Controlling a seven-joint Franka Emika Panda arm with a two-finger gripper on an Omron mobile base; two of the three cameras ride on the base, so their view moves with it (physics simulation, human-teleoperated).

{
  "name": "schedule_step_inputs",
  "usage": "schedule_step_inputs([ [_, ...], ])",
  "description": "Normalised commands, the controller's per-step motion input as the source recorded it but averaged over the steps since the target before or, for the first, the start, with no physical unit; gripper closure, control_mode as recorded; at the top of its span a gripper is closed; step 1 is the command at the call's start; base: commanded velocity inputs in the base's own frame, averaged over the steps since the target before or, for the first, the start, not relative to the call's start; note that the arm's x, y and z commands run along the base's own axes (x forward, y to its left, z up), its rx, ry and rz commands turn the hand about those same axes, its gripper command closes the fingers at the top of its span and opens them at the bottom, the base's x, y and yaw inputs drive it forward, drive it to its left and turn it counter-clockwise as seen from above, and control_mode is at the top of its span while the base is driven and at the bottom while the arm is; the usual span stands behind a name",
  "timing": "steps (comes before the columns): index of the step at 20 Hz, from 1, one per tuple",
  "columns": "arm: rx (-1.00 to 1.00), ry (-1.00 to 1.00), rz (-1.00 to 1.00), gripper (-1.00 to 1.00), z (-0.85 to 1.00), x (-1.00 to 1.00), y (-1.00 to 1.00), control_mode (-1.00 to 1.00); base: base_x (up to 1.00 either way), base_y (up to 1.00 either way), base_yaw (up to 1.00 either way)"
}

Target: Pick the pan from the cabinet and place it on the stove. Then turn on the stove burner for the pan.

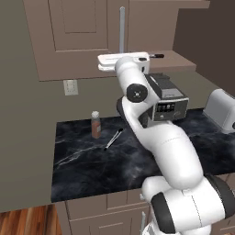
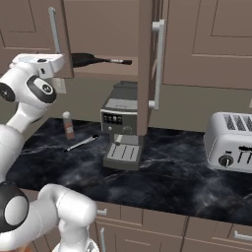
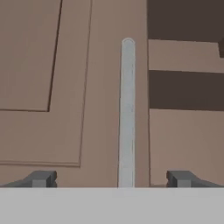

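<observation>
- Flat, even rendered light, moderately dim; no glare, only pale marbling on the black table (image 1: 92,170).
- Open cabinet (image 3: 188,89) interior dark at 2 o'clock in hand view.
- Soft low-resolution blur everywhere; edges undistorted.

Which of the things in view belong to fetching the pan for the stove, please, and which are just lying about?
Part of the job:
- cabinet, one door open
- pan, on the cabinet shelf
- door handle, ahead of the open gripper

Just lying about:
- coffee machine
- toaster
- small bottle
- slim utensil on the counter
</observation>
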Motion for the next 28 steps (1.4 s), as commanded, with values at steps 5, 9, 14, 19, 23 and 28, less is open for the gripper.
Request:
schedule_step_inputs([
  [5, 0.00, 0.00, 0.03, -1.00, 0.11, 0.37, 0.05, -1.00, 0.00, 0.00, 0.00],
  [9, 0.00, 0.00, 0.03, -1.00, 0.11, 0.36, 0.14, -1.00, 0.00, 0.00, 0.00],
  [14, 0.00, 0.00, 0.03, -1.00, 0.07, 0.36, 0.09, -1.00, 0.00, 0.00, 0.00],
  [19, 0.00, 0.00, 0.02, -1.00, 0.01, 0.37, 0.00, -1.00, 0.00, 0.00, 0.00],
  [23, 0.00, 0.00, 0.04, -1.00, 0.00, 0.37, 0.03, -1.00, 0.00, 0.00, 0.00],
  [28, -0.01, 0.05, 0.03, 1.00, -0.16, 0.52, 0.26, -1.00, 0.00, 0.00, 0.00],
])
